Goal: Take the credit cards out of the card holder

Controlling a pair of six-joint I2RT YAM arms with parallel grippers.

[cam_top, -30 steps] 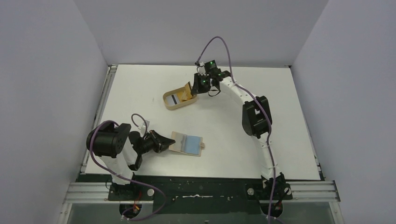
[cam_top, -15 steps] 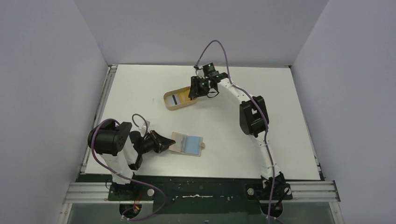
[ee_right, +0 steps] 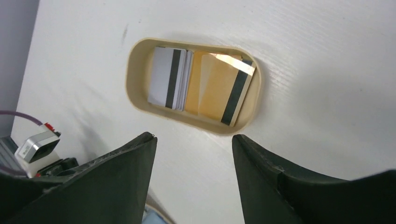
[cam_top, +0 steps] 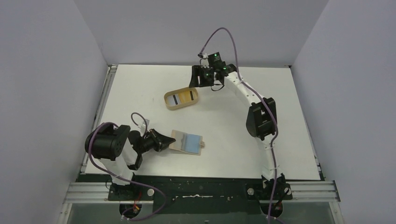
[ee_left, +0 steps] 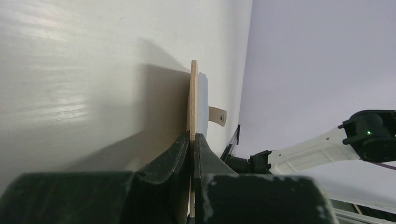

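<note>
Table [cam_top: 280, 140], card holder [cam_top: 189, 143] in left claw [cam_top: 171, 143]

card holder [cam_top: 178, 138]: tan | credit cards [ee_right: 215, 86]: white, amber, black-striped; one perhaps blue

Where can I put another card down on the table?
The widest bare patch of table lies between the right arm and the card holder. There is room between the tray and the card holder, and in the far left corner beyond the tray. Crowded: inside the tray, full of cards, and around the card holder, clamped by the left jaws.
</note>
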